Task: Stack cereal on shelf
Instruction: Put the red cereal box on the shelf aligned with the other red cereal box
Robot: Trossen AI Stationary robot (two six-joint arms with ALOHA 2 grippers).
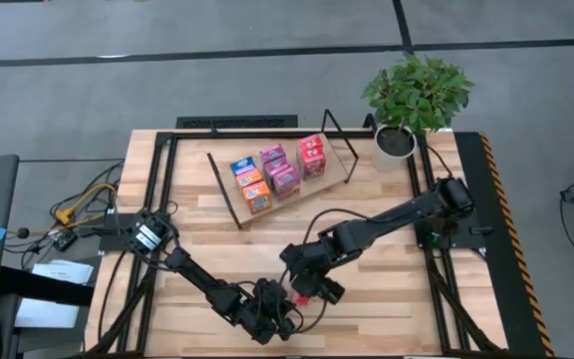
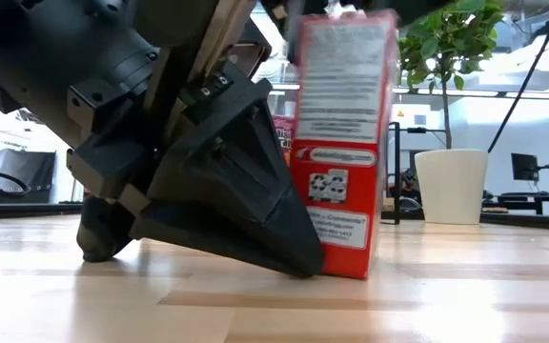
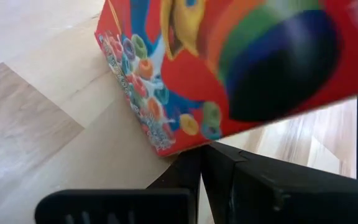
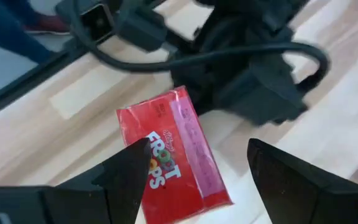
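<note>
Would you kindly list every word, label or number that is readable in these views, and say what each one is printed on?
"FROOT" over "OPS" (start hidden): top of the red cereal box, right wrist view, between the right gripper fingers.
Panel text and recycling mark on that box, low view: too blurred to read.
Boxes on the shelf, high view: print too small to read.

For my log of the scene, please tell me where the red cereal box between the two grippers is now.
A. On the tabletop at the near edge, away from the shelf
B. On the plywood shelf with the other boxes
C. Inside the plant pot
A: the red cereal box stands on the tabletop by the right gripper, far from the shelf.
</note>
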